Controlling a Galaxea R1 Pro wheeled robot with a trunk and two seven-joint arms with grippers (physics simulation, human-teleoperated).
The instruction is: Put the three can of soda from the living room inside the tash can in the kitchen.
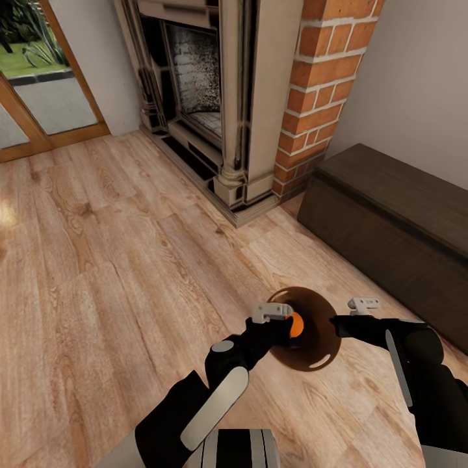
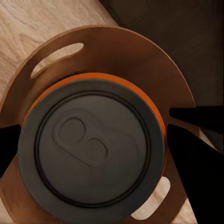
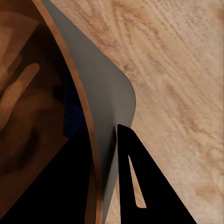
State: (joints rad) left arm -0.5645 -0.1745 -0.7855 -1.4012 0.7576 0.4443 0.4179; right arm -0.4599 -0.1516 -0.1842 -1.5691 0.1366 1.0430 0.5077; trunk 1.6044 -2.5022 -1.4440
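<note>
Overhead, from the head view: the left hand (image 1: 281,318) holds an orange soda can (image 1: 296,324) directly over the mouth of the brown trash can (image 1: 318,351), which the right hand (image 1: 348,317) grips by its rim, lifted above the wood plank floor (image 1: 97,260). The can's long axis appears to run roughly along the bin's axis. A dark bench (image 1: 390,214) stands beside the brick fireplace (image 1: 312,97), well clear.

Left wrist view: fingers (image 2: 191,154) are closed on either side of the orange soda can (image 2: 93,147), its top facing the camera, the bin wall (image 2: 140,51) ringing it.

Right wrist view: fingers (image 3: 144,186) pinch the bin's thin rim (image 3: 93,154), one inside, one outside. Judgement: release should drop the can inside; nothing obstructs.
</note>
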